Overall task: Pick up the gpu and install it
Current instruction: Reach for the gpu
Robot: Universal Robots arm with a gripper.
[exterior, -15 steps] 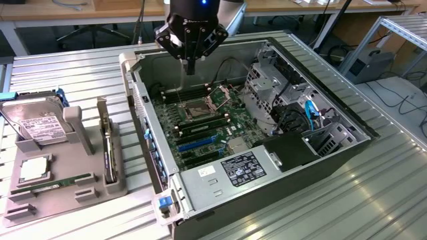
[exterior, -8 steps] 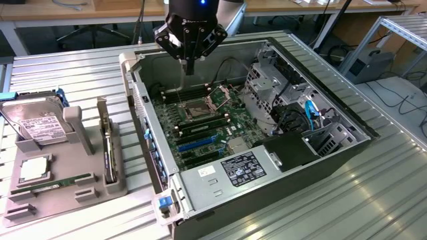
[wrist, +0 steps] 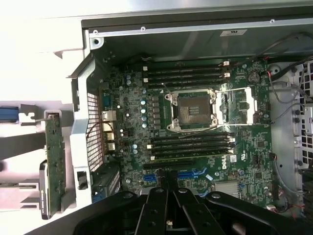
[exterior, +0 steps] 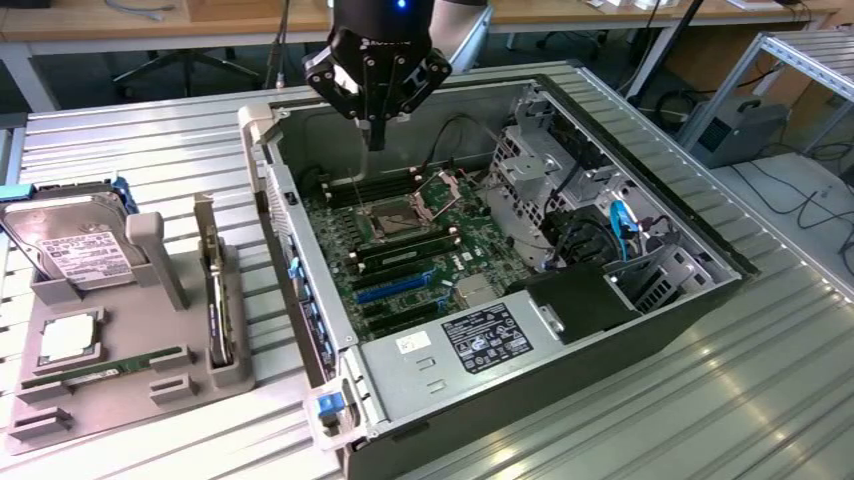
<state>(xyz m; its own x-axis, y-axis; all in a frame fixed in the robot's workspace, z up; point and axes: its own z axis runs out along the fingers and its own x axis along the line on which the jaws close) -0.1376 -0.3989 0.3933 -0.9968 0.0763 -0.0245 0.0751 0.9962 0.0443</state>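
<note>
Gripper (exterior: 376, 140) is being held closed, empty, over the case (exterior: 561, 390); gpu (exterior: 214, 300) is sitting upright in the tray (exterior: 94, 400) on the counter (exterior: 134, 140). Pick-up is judged pending: opened jaws and an edge-aligned approach are being called for.

We see a ribbed metal tabletop (exterior: 747, 400) catching pale light. On the far side runs a wooden desk (exterior: 160, 25), with what may be a chair base (exterior: 187, 65) beneath it. At the exterior view's right, an aluminium frame (exterior: 801, 60) stands above cables (exterior: 807, 195) on the grey floor (exterior: 830, 245).
</note>
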